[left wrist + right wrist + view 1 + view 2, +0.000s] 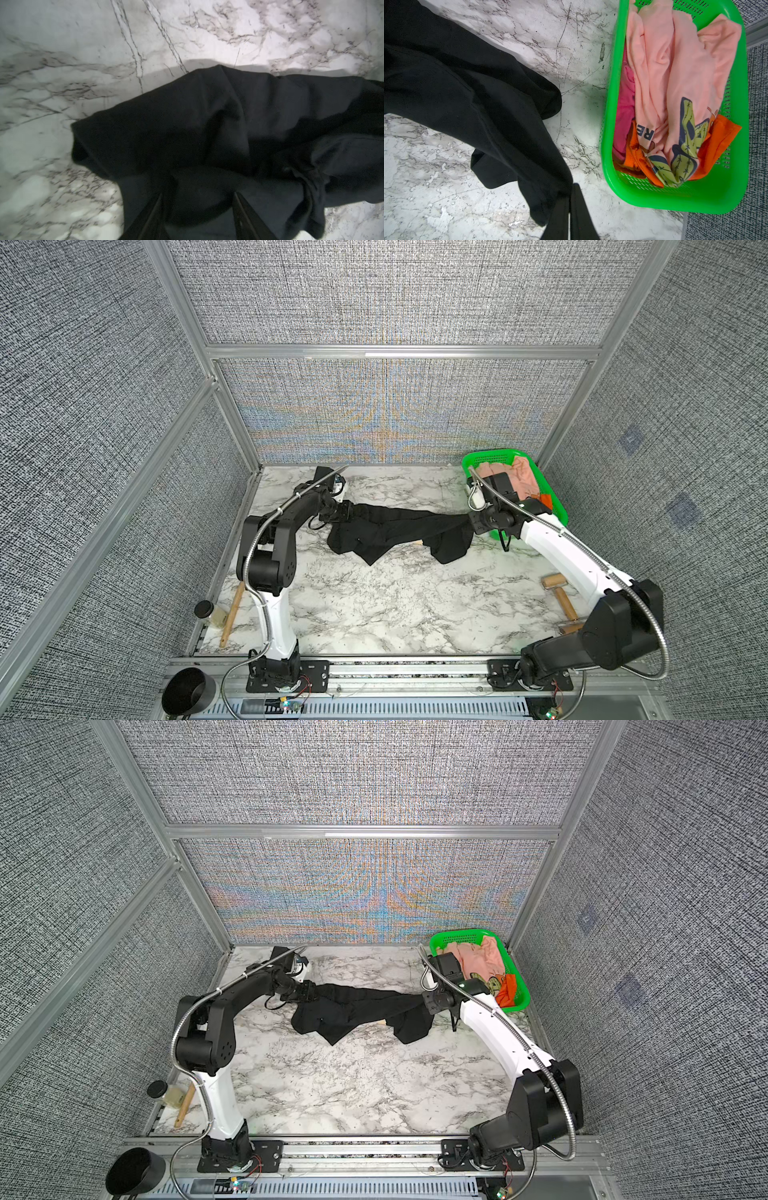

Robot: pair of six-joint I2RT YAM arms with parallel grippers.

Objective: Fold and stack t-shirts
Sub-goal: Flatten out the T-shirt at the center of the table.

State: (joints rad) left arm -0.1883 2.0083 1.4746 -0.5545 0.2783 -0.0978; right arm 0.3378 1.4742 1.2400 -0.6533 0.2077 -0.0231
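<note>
A black t-shirt (pixel 399 526) (pixel 361 1006) lies stretched in a crumpled band between my two grippers, its lower folds resting on the marble table (pixel 374 605). My left gripper (pixel 348 512) (pixel 198 194) is at the shirt's left end, its fingers open over the black cloth (pixel 207 124). At the right end my right gripper (pixel 473 522) (pixel 572 187) is shut, pinching a thin edge of the shirt (pixel 467 93). Its print is hidden. A peach-pink t-shirt (pixel 675 62), an orange one (pixel 720 141) and a magenta one (pixel 625 108) lie crumpled in the basket.
The green basket (pixel 555 493) (pixel 675 199) stands at the back right corner, close behind my right wrist. Wooden rollers (pixel 555 583) lie at the right edge. A wooden stick (pixel 232 614) and a black-lidded jar (pixel 205 610) sit front left. A black cup (pixel 187 695) stands off the table.
</note>
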